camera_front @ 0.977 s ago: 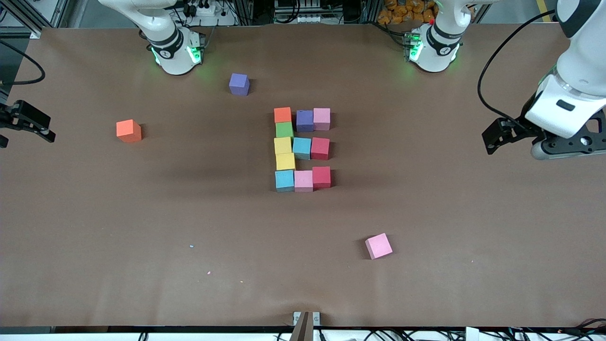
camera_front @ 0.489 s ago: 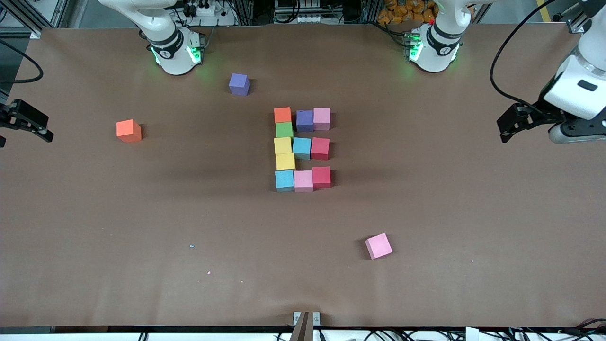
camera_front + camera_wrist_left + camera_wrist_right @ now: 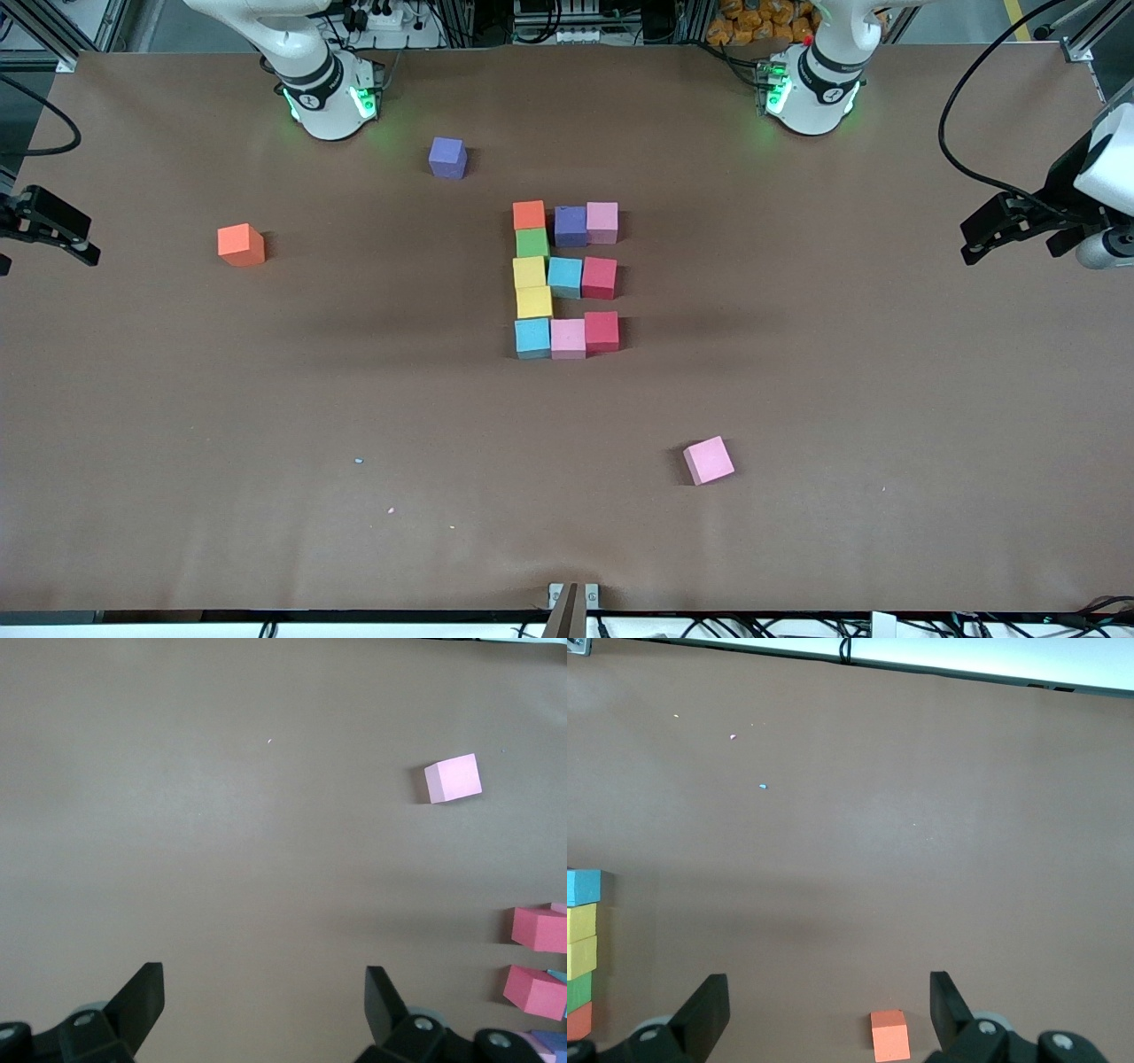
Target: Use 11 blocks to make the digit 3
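Blocks point(image 3: 567, 279) in touching rows form a mirrored 3 at mid-table, between the two grippers and well apart from both. Left gripper point(image 3: 1010, 232), fingers spread and empty, hangs over its table end; right gripper point(image 3: 49, 232), likewise spread, over its own. Loose pink block point(image 3: 708, 460), orange block point(image 3: 241, 245) and purple block point(image 3: 447, 158) lie apart.

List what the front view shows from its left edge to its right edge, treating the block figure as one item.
right gripper → loose orange block → loose purple block → digit 3 of touching blocks → loose pink block → left gripper
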`<state>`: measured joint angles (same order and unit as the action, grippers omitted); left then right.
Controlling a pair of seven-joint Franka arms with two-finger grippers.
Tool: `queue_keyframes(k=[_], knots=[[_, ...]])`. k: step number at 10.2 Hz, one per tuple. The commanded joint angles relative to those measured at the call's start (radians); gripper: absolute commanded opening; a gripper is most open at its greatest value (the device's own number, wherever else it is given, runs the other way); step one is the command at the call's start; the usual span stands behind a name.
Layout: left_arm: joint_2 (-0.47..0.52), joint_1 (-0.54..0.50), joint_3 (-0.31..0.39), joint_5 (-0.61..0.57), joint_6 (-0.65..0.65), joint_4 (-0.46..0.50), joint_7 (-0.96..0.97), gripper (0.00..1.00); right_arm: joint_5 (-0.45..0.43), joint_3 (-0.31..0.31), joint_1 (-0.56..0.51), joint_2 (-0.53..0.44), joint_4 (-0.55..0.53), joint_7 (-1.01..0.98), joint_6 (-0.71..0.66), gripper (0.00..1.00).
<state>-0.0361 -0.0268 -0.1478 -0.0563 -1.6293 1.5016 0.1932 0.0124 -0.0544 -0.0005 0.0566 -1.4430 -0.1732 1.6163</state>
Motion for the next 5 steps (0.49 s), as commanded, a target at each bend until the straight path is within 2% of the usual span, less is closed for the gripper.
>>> queue_keyframes(k=[1, 5], knots=[[0.03, -0.002, 0.002, 0.023, -0.009, 0.032, -0.015, 1.0, 0.001, 0.01, -0.009, -0.001, 0.016, 0.011, -0.019, 1.0], [0.031, -0.002, 0.002, 0.023, -0.007, 0.032, -0.015, 1.0, -0.002, 0.01, -0.009, 0.003, 0.018, 0.011, -0.012, 1.0]])
